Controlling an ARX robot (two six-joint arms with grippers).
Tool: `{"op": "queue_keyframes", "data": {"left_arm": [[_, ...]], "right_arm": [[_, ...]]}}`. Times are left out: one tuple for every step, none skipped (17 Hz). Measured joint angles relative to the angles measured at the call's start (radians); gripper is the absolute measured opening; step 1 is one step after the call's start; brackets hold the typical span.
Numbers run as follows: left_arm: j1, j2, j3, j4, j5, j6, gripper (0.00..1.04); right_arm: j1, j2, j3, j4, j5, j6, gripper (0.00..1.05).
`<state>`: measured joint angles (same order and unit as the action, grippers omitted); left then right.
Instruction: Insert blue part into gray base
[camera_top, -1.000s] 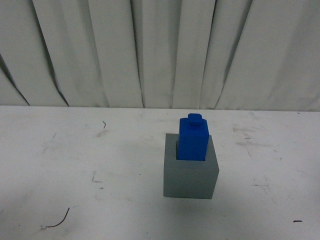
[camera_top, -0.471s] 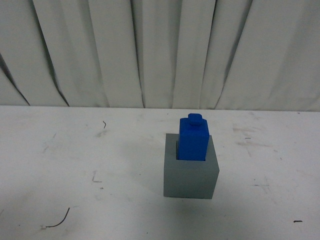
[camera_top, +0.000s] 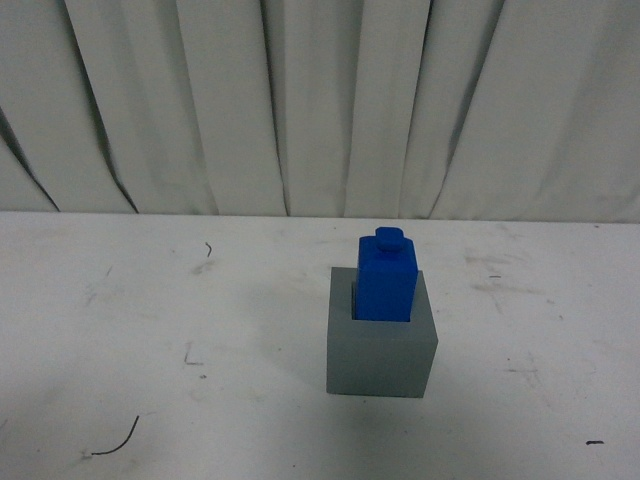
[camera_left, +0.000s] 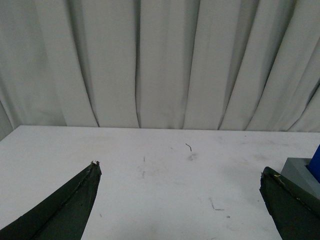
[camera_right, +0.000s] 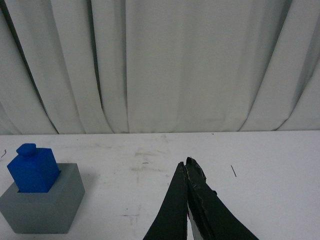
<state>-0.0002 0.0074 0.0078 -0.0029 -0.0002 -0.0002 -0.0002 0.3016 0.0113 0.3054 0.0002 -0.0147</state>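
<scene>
Nothing has shifted lately: the bright blue rectangular block (camera_top: 386, 282) stays seated in the matte gray cube (camera_top: 381, 352). Insertion looks finished. Left fingers (camera_left: 65, 207) spread wide, right fingers (camera_right: 175, 210) pressed together, both empty.

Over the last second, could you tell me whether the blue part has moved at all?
No. In the front view the blue part sits in the gray base recess exactly as before, holding the same position against the table scuff marks.

Blue part (camera_top: 386, 283) upright in gray base (camera_top: 381, 355) recess, on table (camera_top: 200, 330).
</scene>
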Motion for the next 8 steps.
{"op": "queue_keyframes", "data": {"left_arm": [[0.0,0.0,0.0,0.0,0.0,0.0,0.98],[0.0,0.0,0.0,0.0,0.0,0.0,0.98],[0.0,0.0,0.0,0.0,0.0,0.0,0.98],[0.0,0.0,0.0,0.0,0.0,0.0,0.98],[0.0,0.0,0.0,0.0,0.0,0.0,0.98],[0.0,0.0,0.0,0.0,0.0,0.0,0.98],[0.0,0.0,0.0,0.0,0.0,0.0,0.98],[0.0,0.0,0.0,0.0,0.0,0.0,0.98]], "right_arm": [[0.0,-0.019,0.0,-0.021,0.0,0.0,0.02],[0.0,-0.033,0.0,-0.037,0.0,0.0,0.02],[0.0,-0.05,0.0,-0.052,0.0,0.0,0.02],[0.0,-0.066,0.0,-0.067,0.0,0.0,0.02],[0.0,-0.082,0.0,-0.08,0.0,0.0,0.02],[0.0,-0.096,0.0,-0.098,0.0,0.0,0.02],[0.0,-0.106,0.0,-0.111,0.0,0.0,0.02],[0.0,-0.126,0.0,-0.127,0.0,0.0,0.02]]}}
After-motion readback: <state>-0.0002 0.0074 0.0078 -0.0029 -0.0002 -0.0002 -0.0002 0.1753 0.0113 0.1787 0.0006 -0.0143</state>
